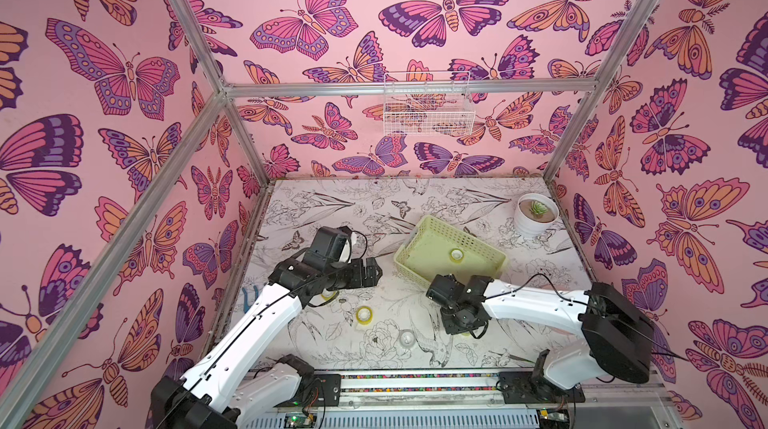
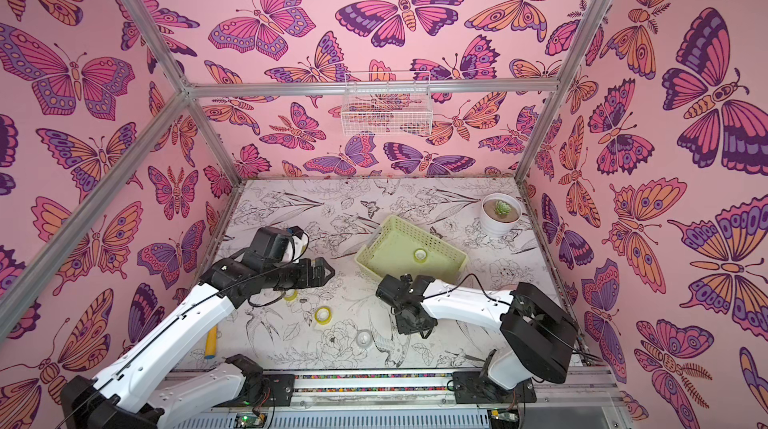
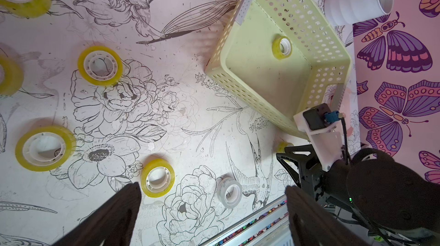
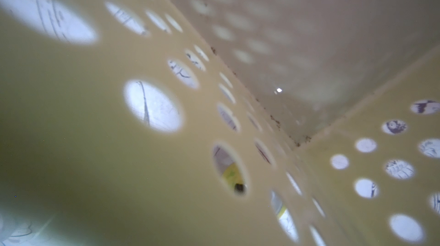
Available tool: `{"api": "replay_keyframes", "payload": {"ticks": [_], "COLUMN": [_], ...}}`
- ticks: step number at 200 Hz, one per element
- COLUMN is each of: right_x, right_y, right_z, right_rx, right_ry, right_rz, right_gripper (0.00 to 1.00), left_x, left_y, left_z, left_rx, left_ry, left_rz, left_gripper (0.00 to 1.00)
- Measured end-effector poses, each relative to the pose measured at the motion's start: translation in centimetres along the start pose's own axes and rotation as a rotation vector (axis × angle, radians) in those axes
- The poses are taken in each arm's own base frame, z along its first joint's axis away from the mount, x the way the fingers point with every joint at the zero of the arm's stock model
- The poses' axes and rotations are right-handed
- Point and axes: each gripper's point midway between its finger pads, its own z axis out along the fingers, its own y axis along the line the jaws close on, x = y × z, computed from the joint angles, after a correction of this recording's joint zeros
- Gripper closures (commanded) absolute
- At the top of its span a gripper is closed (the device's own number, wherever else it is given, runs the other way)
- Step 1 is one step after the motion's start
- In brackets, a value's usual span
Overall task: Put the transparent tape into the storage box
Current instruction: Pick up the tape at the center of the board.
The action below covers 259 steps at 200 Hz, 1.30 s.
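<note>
Left arm (image 1: 249, 323): nearest the lens; white-shelled, stretched from the front rail (image 1: 415, 381) out over the table (image 1: 324, 215).
Left gripper (image 3: 212, 187): jaws spread wide, nothing between them; poised above the table's left half.
Loose tape rolls (image 3: 100, 66): yellow-tinted, lying flat on the bare table, apart from one another; one paler roll (image 3: 229, 192) close to the front rail.
Wire basket (image 1: 428, 115): white, hung on the back wall (image 1: 291, 128), well above the table.
Storage box (image 1: 465, 236): pale yellow-green, perforated walls, set askew right of centre.
Tape in box (image 1: 457, 255): single yellow-tinted roll, flat on the box floor, near the far wall.
Right gripper (image 1: 464, 325): low, just outside the box's near wall; jaw opening not discernible; edge of another yellow roll (image 3: 284, 146) beside the fingers, contact undetermined.
Plant pot (image 1: 534, 219): white, ribbed, small succulent inside; far right corner, apart from the box.
</note>
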Motion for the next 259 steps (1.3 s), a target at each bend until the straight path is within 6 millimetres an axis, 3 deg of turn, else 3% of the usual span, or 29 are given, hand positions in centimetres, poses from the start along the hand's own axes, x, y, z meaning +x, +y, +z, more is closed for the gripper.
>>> {"api": "replay_keyframes", "payload": {"ticks": [31, 83, 141, 214, 235, 249, 259], "right_x": [0.2, 0.4, 2.4, 1.5, 1.4, 1.3, 1.2], "right_y": [-0.4, 0.7, -1.7, -0.3, -0.3, -0.4, -0.5], "right_z": [-0.8, -3.5, -0.8, 0.5, 0.7, 0.6, 0.6], "right_rx": [0.035, 0.051, 0.148, 0.125, 0.128, 0.137, 0.143], "right_ry": [-0.004, -0.117, -0.108, -0.136, -0.138, -0.145, -0.151], "right_rz": [-0.053, -0.201, -0.314, -0.356, -0.355, -0.355, -0.345], "right_gripper": [0.64, 0.59, 0.59, 0.64, 0.71, 0.87, 0.92], "left_x": [0.0, 0.1, 0.6, 0.5, 0.5, 0.5, 0.5], "left_y": [0.0, 0.1, 0.4, 0.2, 0.2, 0.2, 0.2], "left_z": [0.0, 0.2, 0.3, -0.2, -0.2, -0.2, -0.2], "left_rx": [0.0, -0.001, -0.003, 0.008, 0.008, 0.008, 0.008], "left_ry": [0.0, 0.002, 0.005, -0.012, -0.012, -0.012, -0.012], "left_rz": [0.0, -0.002, -0.015, -0.026, -0.026, -0.026, -0.026], "left_gripper": [0.0, 0.0, 0.0, 0.0, 0.0, 0.0, 0.0]}}
